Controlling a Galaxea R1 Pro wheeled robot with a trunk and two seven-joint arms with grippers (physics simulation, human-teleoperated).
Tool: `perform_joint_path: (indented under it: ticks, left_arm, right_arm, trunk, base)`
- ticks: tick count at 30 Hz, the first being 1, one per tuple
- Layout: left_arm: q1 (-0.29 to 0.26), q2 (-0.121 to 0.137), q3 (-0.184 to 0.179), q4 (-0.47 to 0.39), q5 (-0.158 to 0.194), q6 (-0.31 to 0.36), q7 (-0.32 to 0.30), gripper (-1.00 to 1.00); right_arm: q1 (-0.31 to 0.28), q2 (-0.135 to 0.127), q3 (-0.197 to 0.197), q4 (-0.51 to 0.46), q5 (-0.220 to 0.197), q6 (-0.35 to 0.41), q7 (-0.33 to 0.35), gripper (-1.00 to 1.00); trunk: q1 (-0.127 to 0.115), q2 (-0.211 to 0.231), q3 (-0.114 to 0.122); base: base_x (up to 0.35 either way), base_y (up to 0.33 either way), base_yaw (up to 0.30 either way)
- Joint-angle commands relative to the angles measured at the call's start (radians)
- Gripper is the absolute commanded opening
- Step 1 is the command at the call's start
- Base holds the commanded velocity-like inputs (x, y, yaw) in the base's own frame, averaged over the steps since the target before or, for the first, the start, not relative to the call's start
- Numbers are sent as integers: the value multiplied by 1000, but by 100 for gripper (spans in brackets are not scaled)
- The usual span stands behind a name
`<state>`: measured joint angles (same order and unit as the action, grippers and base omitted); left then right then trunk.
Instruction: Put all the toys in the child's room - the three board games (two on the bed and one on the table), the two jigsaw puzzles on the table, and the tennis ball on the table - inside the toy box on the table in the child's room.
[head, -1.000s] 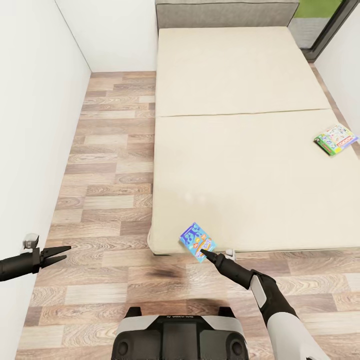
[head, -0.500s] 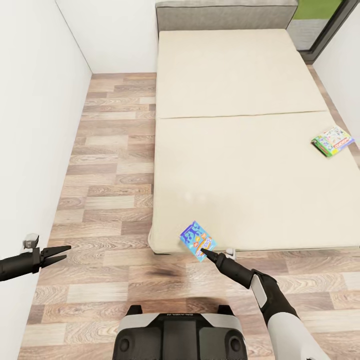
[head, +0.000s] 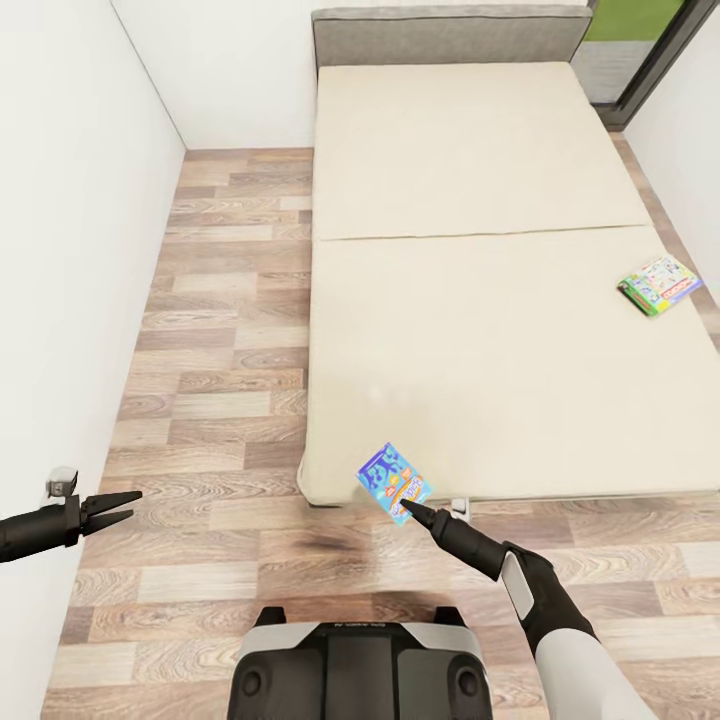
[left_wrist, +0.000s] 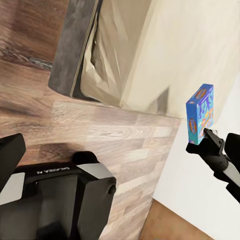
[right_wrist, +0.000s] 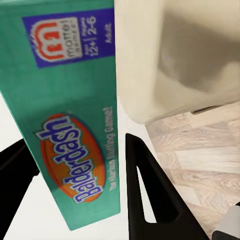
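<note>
Blue board game (head: 395, 484) in right hand (head: 412, 509)

A flat blue board game box (head: 395, 484) with orange, white and pink cover art shows, close up in the right wrist view, a teal side (right_wrist: 70, 110) carrying an orange oval with blue-and-white lettering and a blue patch with a red logo. The large low bed with a plain beige mattress (head: 480, 280) has a grey headboard, and on it lies a green-edged flat box with a white, busily multicoloured cover (head: 658, 285). The wood-plank floor (head: 220, 330) mixes light tan and brown grain between white walls, and both matte black grippers, the right one (head: 412, 509) and the left one (head: 125, 503), sit on black arms, the right arm turning white toward the elbow.
</note>
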<state>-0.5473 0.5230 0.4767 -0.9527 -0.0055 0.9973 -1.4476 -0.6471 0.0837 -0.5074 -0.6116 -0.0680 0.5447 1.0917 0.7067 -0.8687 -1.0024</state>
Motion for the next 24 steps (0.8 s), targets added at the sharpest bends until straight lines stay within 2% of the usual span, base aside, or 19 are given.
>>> perform_joint_path:
  ticks: [1,9,15,24]
  left_arm:
    - [0,0,0,0,-1,11,-4,100]
    - [0,0,-5,0,-1,11,-4,100]
    - [-2,0,-72,0,0,11,-5,100]
    - [-5,0,-92,0,1,11,-5,100]
  right_arm:
    - [0,1,-5,0,1,7,3,-100]
    - [0,2,-5,0,0,8,1,-100]
    - [0,2,-5,-3,0,7,4,-100]
    - [-1,3,-3,-55,0,8,6,-100]
  trunk:
    - [-4,7,3]
    - [-34,63,28]
    - [-57,105,47]
    - [-92,168,85]
  base:
    - [0,0,0]
    - [0,0,0]
    - [0,0,0]
    - [0,0,0]
